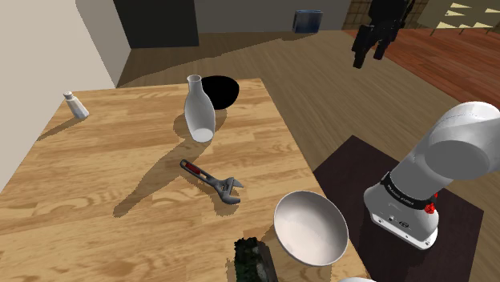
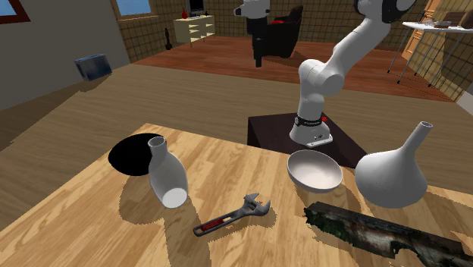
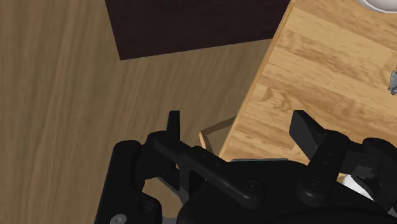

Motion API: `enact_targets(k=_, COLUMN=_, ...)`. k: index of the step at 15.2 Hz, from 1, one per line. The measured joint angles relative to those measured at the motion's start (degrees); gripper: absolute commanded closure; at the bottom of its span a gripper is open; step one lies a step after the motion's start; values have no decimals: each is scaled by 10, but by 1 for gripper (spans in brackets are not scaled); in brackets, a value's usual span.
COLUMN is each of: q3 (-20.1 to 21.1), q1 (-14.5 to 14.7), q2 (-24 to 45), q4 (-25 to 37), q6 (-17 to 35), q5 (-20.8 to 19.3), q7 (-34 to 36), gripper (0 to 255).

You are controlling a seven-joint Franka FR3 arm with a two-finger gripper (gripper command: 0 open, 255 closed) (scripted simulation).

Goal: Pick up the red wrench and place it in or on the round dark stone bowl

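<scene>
Wrench on table, apart from dark bowl, claw open

Table: light wood, clear grain, low satin sheen. Wrench: dull grey metal head and shank, red coating along the handle. Round dark bowl: flat black, no highlight, material not discernible. Vase and white bowl: plain white, smooth, softly shaded. Long dark piece at the table edge: rough, bark-like, mottled green. Gripper: black, matt. Floor: brown wood.
</scene>
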Motion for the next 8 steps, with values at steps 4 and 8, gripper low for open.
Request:
enact_targets(k=4, q3=17, q1=12, q2=15, q4=-17, q6=33, q5=15, q7=13, gripper=0)
enact_targets(k=8, q3=44, q1=34, q2=54, q4=-36, q6=95, q5=39, q7=32, gripper=0)
